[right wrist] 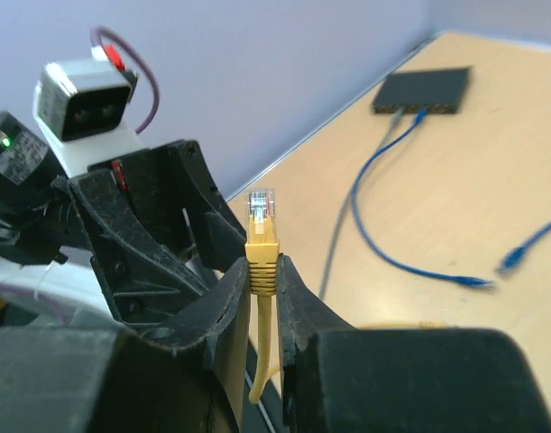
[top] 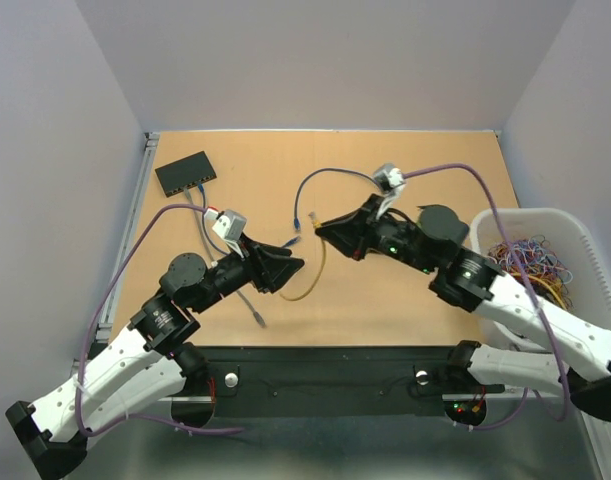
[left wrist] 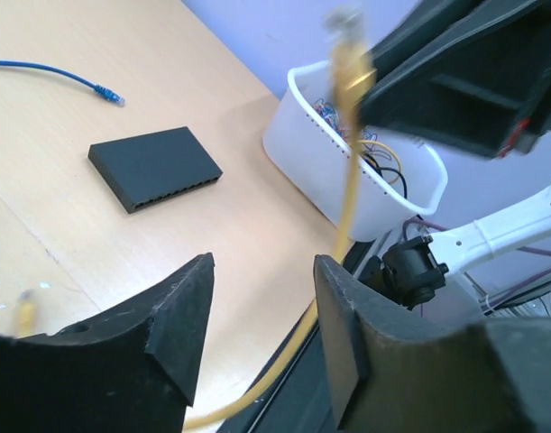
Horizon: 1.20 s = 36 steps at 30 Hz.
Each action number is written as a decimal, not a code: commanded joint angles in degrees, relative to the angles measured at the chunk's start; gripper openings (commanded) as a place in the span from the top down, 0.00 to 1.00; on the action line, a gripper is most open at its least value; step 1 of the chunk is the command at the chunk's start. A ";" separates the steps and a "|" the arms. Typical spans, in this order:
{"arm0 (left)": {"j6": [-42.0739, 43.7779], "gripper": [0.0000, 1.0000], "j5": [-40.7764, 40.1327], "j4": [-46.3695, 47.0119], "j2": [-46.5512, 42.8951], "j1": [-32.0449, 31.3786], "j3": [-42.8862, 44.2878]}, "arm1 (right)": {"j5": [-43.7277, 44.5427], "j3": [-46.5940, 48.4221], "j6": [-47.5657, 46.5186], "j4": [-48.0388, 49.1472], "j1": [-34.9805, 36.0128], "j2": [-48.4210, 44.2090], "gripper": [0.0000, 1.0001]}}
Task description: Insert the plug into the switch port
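The table (top: 375,300) is a flat top of light brown wood with a pale wall on 3 sides. A flat black box with ports (top: 185,173) lies in the far left corner. A long blue cable (right wrist: 370,239) and a thin grey cable (top: 250,305) start at this box and run along the wood toward the near edge. A second blue cable (top: 315,175) lies in a loose bend near the middle. Part of a thin yellow cable (top: 307,285) hangs curved above the wood. A second flat black box (left wrist: 153,167) lies near a white plastic basket (top: 585,235) at the right edge.
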 commanded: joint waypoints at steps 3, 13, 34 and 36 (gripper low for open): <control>0.44 0.34 -0.72 2.11 -1.68 -0.08 2.53 | 23.92 2.36 -7.75 -15.07 -0.11 -11.94 1.00; -0.62 0.34 -2.65 3.16 0.25 -0.16 1.56 | 63.76 5.53 -16.74 -21.96 -0.02 -12.12 1.00; -4.04 0.40 -11.09 6.41 15.36 -0.08 -0.20 | 37.41 -3.52 -0.21 -18.71 -38.16 21.96 1.00; -4.13 0.41 -11.09 7.82 18.08 0.01 -0.20 | 37.14 -4.05 0.58 -18.18 -38.51 23.73 1.00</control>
